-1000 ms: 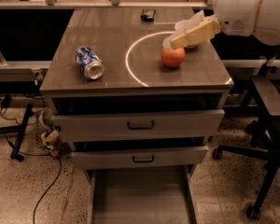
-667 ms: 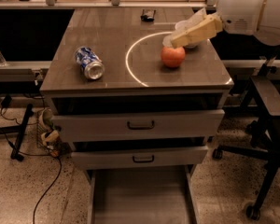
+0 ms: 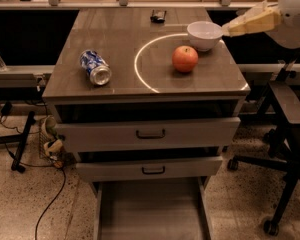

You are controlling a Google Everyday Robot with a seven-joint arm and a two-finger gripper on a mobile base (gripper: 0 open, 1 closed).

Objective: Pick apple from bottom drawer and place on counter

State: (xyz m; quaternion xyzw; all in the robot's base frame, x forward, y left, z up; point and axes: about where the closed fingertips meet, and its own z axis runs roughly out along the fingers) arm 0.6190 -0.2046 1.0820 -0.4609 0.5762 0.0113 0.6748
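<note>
The gripper (image 3: 229, 30) hangs at the counter's (image 3: 115, 39) right edge, near the back right corner, its tan tip pointing left. The tip is just beside the right rim of a white bowl (image 3: 204, 34); whether it touches the rim cannot be told, but the gripper is spread fully open. It carries nothing. Behind it the white arm (image 3: 296, 9) runs off the upper right corner of the view.

The bowl stands upright near the back right corner. The apple (image 3: 185, 59) rests on the counter just in front of the bowl, toward the right edge and apart from the gripper. It sits inside the thin white circle line (image 3: 138, 66), whose arc curves across the middle of the top.

A blue-and-white can (image 3: 95, 67) lies on its side near the left edge, well apart from the apple, its open end toward the front. A small dark object (image 3: 158, 16) lies at the back edge.

Below the front edge, two grey drawer fronts (image 3: 190, 133) with black handles (image 3: 150, 133) are each pulled out a little. Under them the bottom drawer (image 3: 150, 209) is pulled far out, its flat grey floor bare. A black chair (image 3: 290, 114) stands to the right of the cabinet, and cables (image 3: 50, 204) trail over the floor to the left.
</note>
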